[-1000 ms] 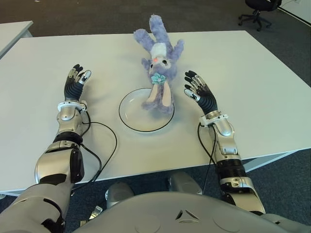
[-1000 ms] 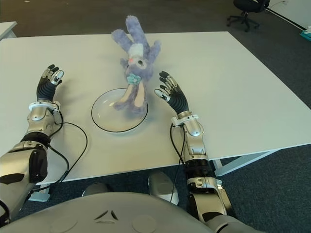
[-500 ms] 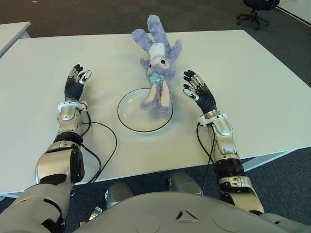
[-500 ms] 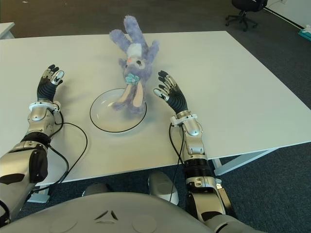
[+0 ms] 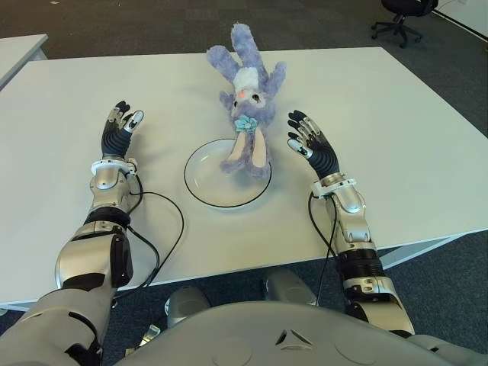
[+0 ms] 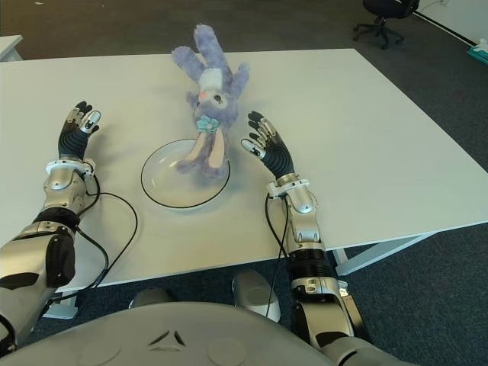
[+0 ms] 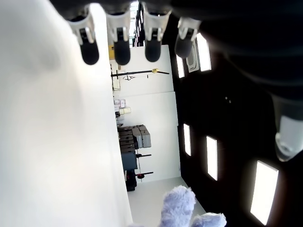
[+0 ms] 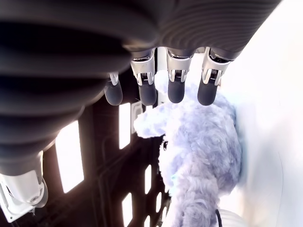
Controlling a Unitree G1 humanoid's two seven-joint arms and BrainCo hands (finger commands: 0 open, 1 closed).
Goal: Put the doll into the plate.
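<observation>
Tabletop (image 5: 412, 130): smooth, matte white, rectangular; far edge meets dark carpet.

Doll (image 5: 248, 99): plush rabbit, shaggy lavender-blue pile, white patch on the belly, small teal bow on the head at the base of the ears, pale pink inner ears. Lies head toward the near edge, legs pointing at the far edge, near the tabletop's middle. Only the long floppy ears drape over the far rim of the plate and onto its inside; body and legs lie on the bare tabletop beyond it.

Plate (image 5: 204, 187): round, shallow, glossy white with a thin dark rim line. Sits between the two arms, nearer the front edge than the doll's body.

Right robot hand (image 5: 309, 145): released, holding nothing. Fingers straight and slightly fanned, silvery metal segments with black tips. It shows just beside the doll's ears and the plate's right rim, apart from both. The right wrist view shows four rounded fingertips (image 8: 175, 92) extended, with fuzzy fur close beyond them and no contact.

Left robot hand (image 5: 120, 130): released as well, fingers extended, same silver-and-black build on a silver metal wrist cuff. It shows left of the plate, well apart from it, toward the tabletop's left edge. Left wrist view confirms straight fingers with nothing between them.

Thin black cable (image 5: 164, 229): loops across the tabletop near the front edge, beside the left forearm.

Wheeled office chair (image 5: 404, 15): on the carpet past the far right corner.
</observation>
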